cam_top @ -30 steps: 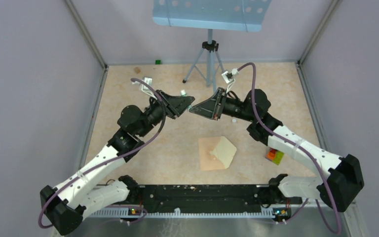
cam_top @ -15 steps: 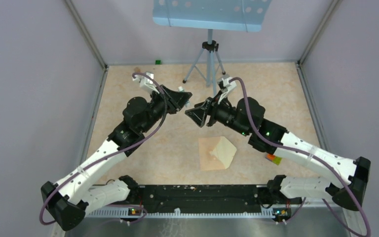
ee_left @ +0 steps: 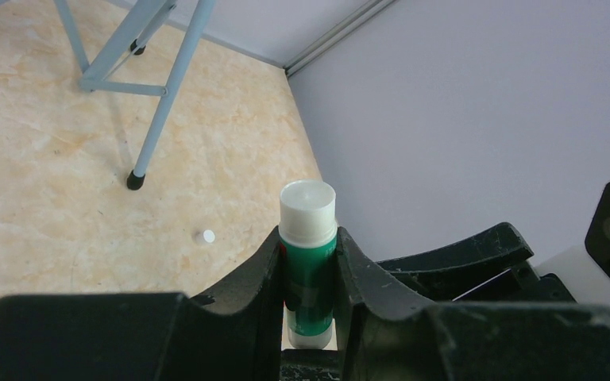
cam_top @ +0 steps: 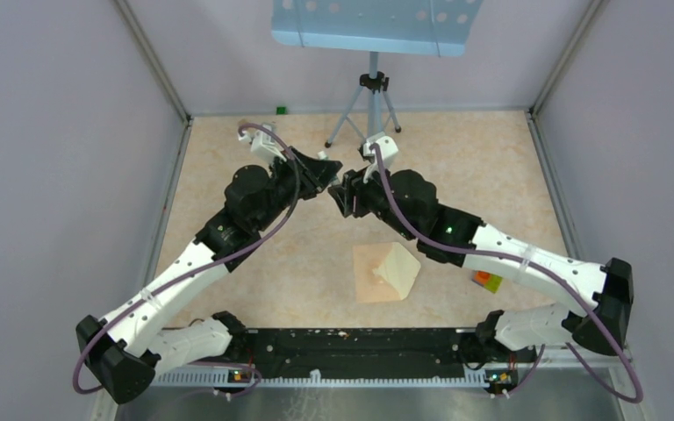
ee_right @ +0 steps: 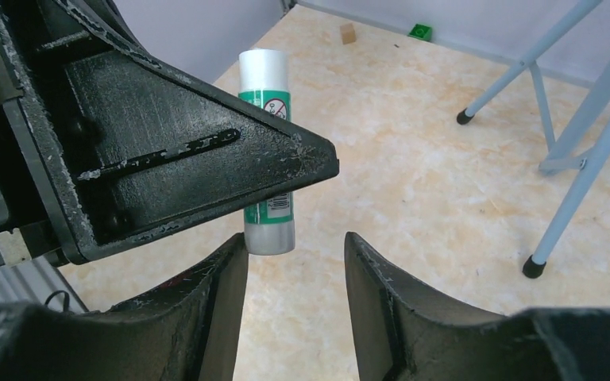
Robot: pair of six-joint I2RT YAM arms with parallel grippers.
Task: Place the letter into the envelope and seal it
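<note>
We hold one glue stick [ee_left: 308, 274] pinched in the left gripper [ee_left: 308, 238]; the right gripper [ee_right: 295, 242] stands spread beside it; one letter [cam_top: 404, 267] overlaps one envelope [cam_top: 366, 276], near

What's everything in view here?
table: one, beige marble, underneath everything
stand: one, pale blue, far side
envelope: one, tan, table's middle
letter: one, cream, overlapping the envelope
glue stick: one, green and white, between the left fingers
green block: one, far edge
brown block: one, far left
cube: one, multicoloured, by the right arm
white bit: one, on the table
arms: two, white and black, near edge
left fingers: black, shut on the glue stick
right fingers: black, open, beside the stick
</note>
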